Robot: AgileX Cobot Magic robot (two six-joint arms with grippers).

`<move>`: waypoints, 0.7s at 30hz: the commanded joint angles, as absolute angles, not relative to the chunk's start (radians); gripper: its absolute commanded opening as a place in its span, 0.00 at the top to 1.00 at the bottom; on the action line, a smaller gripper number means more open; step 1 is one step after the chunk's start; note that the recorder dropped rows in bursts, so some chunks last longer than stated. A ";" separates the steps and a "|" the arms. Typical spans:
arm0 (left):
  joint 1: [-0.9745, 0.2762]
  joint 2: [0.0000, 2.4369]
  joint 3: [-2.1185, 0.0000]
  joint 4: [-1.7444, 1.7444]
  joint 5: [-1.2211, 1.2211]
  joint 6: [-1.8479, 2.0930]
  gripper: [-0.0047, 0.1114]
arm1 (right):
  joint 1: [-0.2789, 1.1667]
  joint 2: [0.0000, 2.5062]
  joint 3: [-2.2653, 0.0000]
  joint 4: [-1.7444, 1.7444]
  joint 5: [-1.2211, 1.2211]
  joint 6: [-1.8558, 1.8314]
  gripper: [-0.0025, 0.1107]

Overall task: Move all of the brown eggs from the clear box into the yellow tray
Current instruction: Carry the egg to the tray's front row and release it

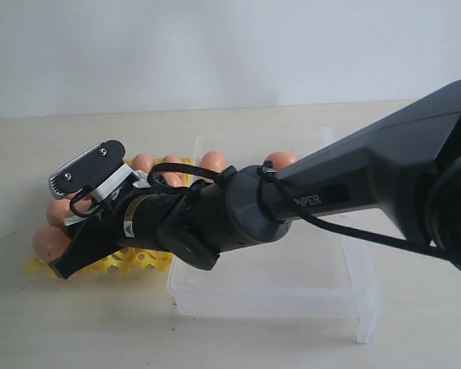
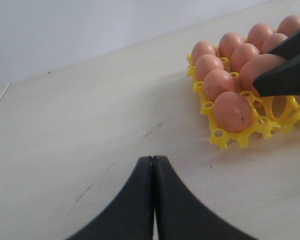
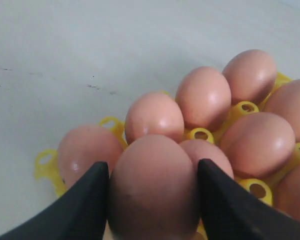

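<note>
My right gripper (image 3: 152, 165) is part open around a brown egg (image 3: 154, 200) in the yellow tray (image 3: 44, 167), among several eggs seated in its cups. In the exterior view the right arm reaches leftward across the clear box (image 1: 353, 296), with its gripper (image 1: 67, 261) over the tray (image 1: 142, 261). Two more eggs, one (image 1: 213, 161) and another (image 1: 281, 159), show at the box's far side. The left wrist view shows my left gripper (image 2: 153, 160) shut on nothing, high over bare table beside the tray (image 2: 225, 141). The egg between my right gripper's fingers is seen there too.
The light wooden table (image 1: 77, 330) runs around the tray and box, with a pale wall behind. The right arm's thick black body (image 1: 315, 200) and its cable hang over the box and hide much of its inside.
</note>
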State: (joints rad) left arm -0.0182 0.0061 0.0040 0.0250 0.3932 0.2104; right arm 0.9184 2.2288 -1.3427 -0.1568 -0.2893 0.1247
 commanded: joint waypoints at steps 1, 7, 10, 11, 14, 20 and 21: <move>-0.020 0.000 0.000 0.025 0.389 0.206 0.96 | 0.919 2.231 -1.343 -0.168 -0.306 0.139 0.56; -0.020 0.000 0.000 0.025 0.389 0.206 0.96 | 0.919 2.231 -1.343 -0.168 -0.295 0.139 0.46; -0.020 0.000 0.000 0.025 0.389 0.206 0.96 | 0.919 2.231 -1.343 -0.168 -0.265 0.139 0.46; -0.020 0.000 0.000 0.025 0.389 0.206 0.96 | 0.919 2.223 -1.343 -0.168 -0.251 0.139 0.46; -0.020 0.000 0.000 0.025 0.389 0.206 0.96 | 0.919 2.169 -1.343 -0.168 -0.176 0.131 0.46; -0.020 0.000 0.000 0.025 0.389 0.206 0.96 | 0.901 2.017 -1.343 -0.157 0.089 0.143 0.46; -0.020 0.000 0.000 0.025 0.389 0.206 0.96 | 0.890 1.997 -1.343 -0.147 0.124 0.161 0.46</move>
State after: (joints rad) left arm -0.0182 0.0061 0.0040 0.0250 0.3932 0.2104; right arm 0.9160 2.0563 -1.3427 -0.1580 0.0129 0.1354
